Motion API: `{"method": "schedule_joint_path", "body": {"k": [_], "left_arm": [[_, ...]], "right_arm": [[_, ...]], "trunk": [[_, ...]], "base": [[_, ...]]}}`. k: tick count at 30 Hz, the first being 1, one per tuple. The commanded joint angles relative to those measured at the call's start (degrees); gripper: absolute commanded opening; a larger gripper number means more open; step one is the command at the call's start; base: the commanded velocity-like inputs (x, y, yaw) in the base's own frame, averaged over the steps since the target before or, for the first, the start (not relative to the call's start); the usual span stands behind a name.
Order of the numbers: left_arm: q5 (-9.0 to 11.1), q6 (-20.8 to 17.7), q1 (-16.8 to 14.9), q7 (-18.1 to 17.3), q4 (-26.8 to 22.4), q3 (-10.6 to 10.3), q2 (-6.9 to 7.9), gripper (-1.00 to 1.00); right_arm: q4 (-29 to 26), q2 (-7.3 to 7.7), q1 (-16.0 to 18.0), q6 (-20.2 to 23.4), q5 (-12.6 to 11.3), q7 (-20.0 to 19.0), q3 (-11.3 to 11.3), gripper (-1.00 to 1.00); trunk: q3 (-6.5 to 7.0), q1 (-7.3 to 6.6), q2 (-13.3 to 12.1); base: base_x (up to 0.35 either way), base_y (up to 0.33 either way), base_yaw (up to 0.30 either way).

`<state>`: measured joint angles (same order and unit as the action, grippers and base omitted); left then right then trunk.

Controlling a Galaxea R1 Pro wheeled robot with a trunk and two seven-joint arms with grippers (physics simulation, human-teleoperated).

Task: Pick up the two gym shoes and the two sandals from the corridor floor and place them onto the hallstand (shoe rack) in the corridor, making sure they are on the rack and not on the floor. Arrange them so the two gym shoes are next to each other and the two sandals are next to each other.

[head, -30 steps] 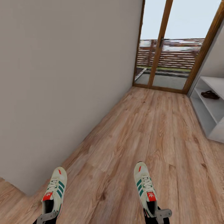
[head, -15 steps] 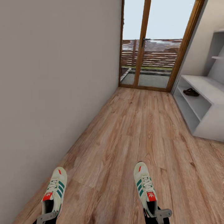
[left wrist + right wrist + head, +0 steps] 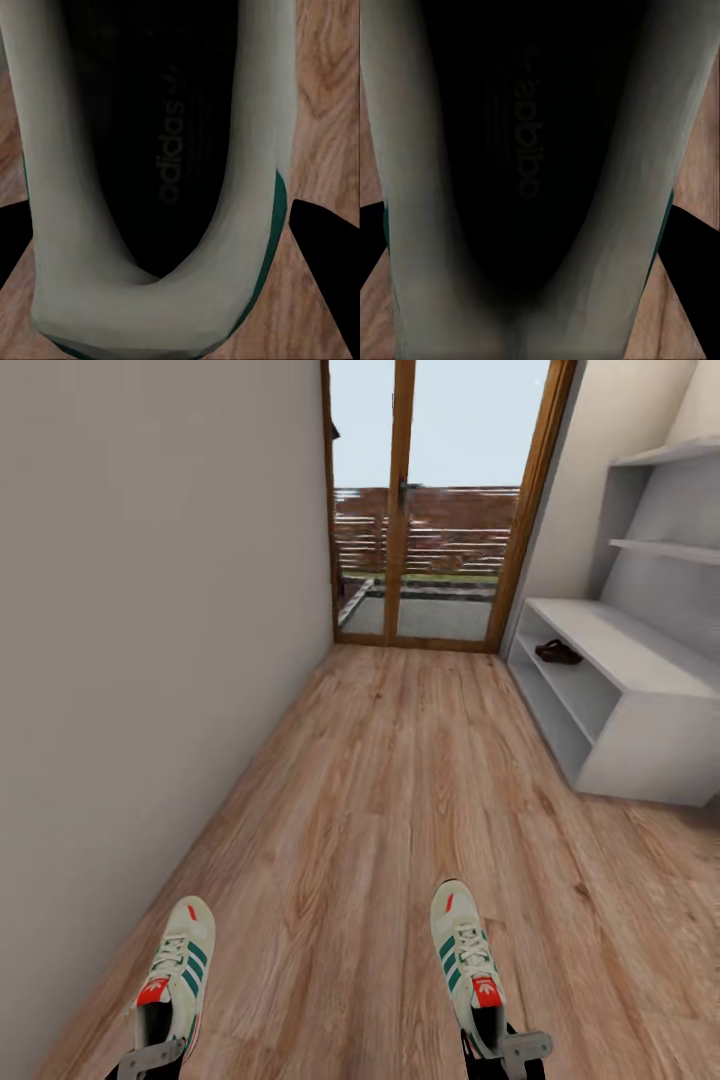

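Head view, bottom edge: the left gripper (image 3: pixel 150 1058) clamps the heel of one gym shoe (image 3: pixel 175 978) at lower left, and the right gripper (image 3: pixel 510 1050) clamps the heel of the other gym shoe (image 3: pixel 466 962) at lower centre-right. Both shoes are white lace-ups with green side stripes and red-orange tongue patches, toes pointing up-frame above the corridor floor (image 3: pixel 400 810). The wrist views look down into each shoe's dark insole, black fingers (image 3: pixel 322 247) flanking the heel collar. Farther up, at right, stands the light-grey hallstand (image 3: pixel 640 740), with a brown sandal (image 3: pixel 557 652) on its shelf. Glass doors (image 3: pixel 430 530) close the frame's top.
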<state>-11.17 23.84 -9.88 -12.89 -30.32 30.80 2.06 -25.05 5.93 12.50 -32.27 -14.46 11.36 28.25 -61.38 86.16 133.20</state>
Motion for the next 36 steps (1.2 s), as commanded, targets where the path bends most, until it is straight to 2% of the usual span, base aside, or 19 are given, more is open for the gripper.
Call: {"method": "schedule_joint_path", "body": {"k": [1,18,36], "left_arm": [[-0.5,0.2,-0.1,-0.4,0.0,0.5,-0.04,-1.0],[-0.5,0.3,-0.1,-0.4,0.0,0.5,-0.04,-1.0],[-0.4,0.3,-0.1,-0.3,0.0,0.5,-0.04,-1.0]], "right_arm": [[0.0,0.05,0.1,-0.2,-0.4,0.3,0.5,-1.0],[0.0,0.05,0.1,-0.1,-0.3,0.3,0.6,-1.0],[0.1,0.05,0.1,-0.1,-0.2,0.2,0.6,-1.0]], "trunk": [[-0.04,0.02,0.0],[-0.04,0.02,0.0],[-0.04,0.02,0.0]], "base": [[0.34,-0.002,-0.279],[0.34,0.0,-0.275],[0.34,0.0,-0.015]]}}
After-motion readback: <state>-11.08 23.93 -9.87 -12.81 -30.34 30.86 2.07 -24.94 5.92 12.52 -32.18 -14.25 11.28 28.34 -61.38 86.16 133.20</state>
